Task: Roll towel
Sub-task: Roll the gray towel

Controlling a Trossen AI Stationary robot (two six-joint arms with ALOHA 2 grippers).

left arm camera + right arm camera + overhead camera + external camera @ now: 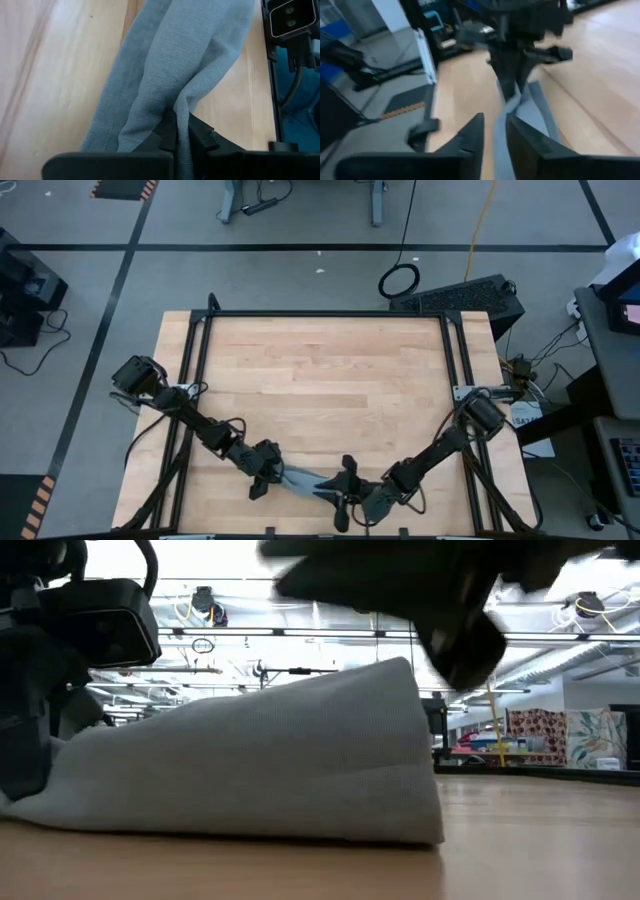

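The grey towel lies bunched into a narrow band near the table's near edge, between my two grippers. In the low view the towel rests on the wood along its lower edge and rises toward its right end. My left gripper is shut on the towel's left end. My right gripper is closing above its right end. The white tag is hidden. My left gripper pinches a gathered fold of the towel's end between its two fingers, several layers bunched together. From the fingers the cloth runs out over the wood toward the other arm, in soft folds. My right gripper has a narrow gathered strip of the towel below its two fingers. The cloth runs on from there along the table toward my left gripper. The fingers come in low, from the table's right.
Black frame rails run along the table's left, right and far sides. The near edge lies just in front of both grippers. Bare wood stretches toward the far side.
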